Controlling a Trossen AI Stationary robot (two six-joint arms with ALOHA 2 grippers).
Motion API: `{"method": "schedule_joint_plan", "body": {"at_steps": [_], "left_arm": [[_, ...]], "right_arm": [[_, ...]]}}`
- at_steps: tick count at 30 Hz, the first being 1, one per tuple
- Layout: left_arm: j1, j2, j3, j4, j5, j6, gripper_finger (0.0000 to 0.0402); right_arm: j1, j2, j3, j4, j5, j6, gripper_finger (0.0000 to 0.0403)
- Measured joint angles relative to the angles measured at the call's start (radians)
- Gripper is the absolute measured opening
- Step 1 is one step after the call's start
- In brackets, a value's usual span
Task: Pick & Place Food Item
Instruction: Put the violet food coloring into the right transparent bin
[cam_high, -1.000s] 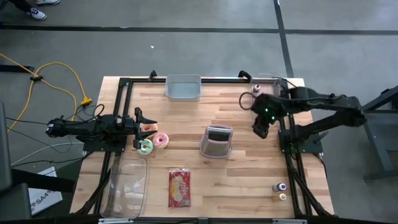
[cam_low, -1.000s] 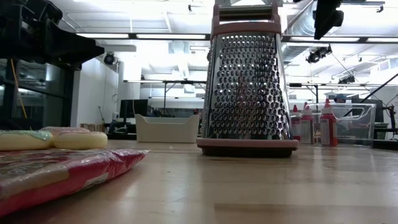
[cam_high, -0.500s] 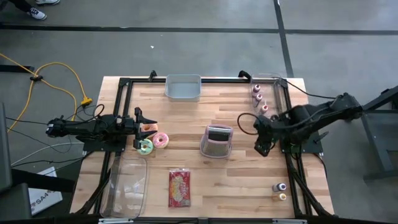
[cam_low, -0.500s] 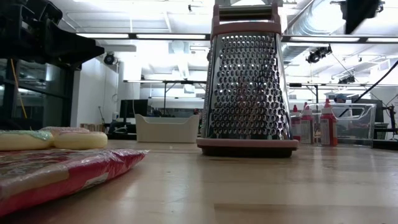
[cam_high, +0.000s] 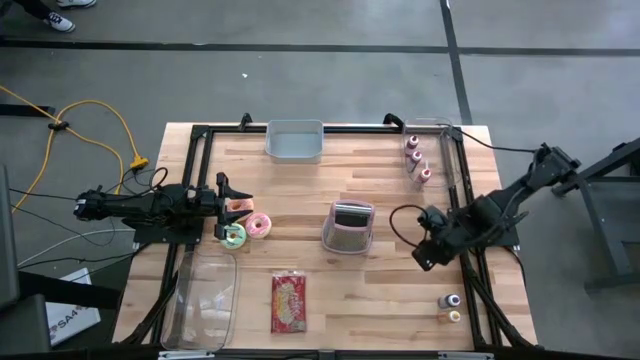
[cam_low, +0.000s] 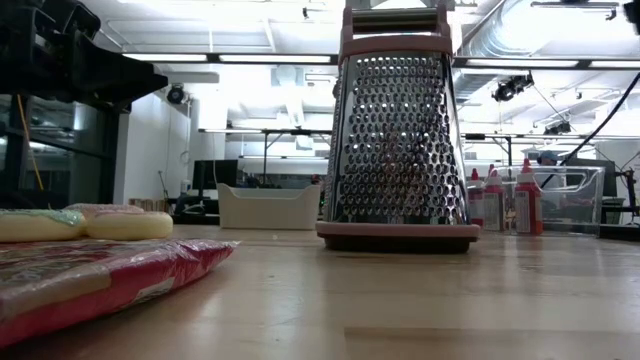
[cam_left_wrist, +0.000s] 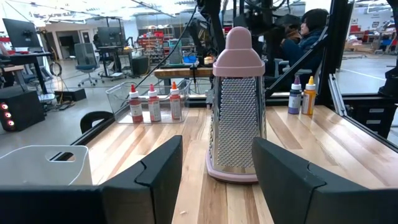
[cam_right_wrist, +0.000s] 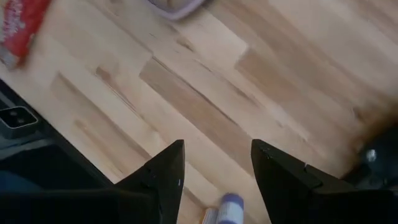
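I'm seeing a bench (cam_high: 390, 275) of pale planked wood with a smooth sheen, a grater (cam_low: 398, 140) of shiny perforated metal in matt pink plastic, and a glossy, crinkled red packet (cam_high: 288, 302).

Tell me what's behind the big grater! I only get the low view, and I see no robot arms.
Observer: Both arms show from above. The right gripper hangs open over bare wood, to the right of the grater.
Operator: Where's the other one?
Observer: The left gripper waits open at the table's left edge, right beside three donuts, one peach, one pink and one green.
Operator: Is that red thing in front of me food?
Observer: It's a red snack packet lying flat near the front edge, with an empty clear bin to its left.
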Motion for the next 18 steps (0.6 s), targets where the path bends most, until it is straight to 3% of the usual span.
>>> {"method": "schedule_joint_plan", "body": {"at_steps": [18], "left_arm": [[0.000,0.000,0.000,0.000,0.000,0.000,0.0188]], "right_arm": [[0.196,0.074,-0.001,-0.039,-0.033,0.454,0.0174]]}}
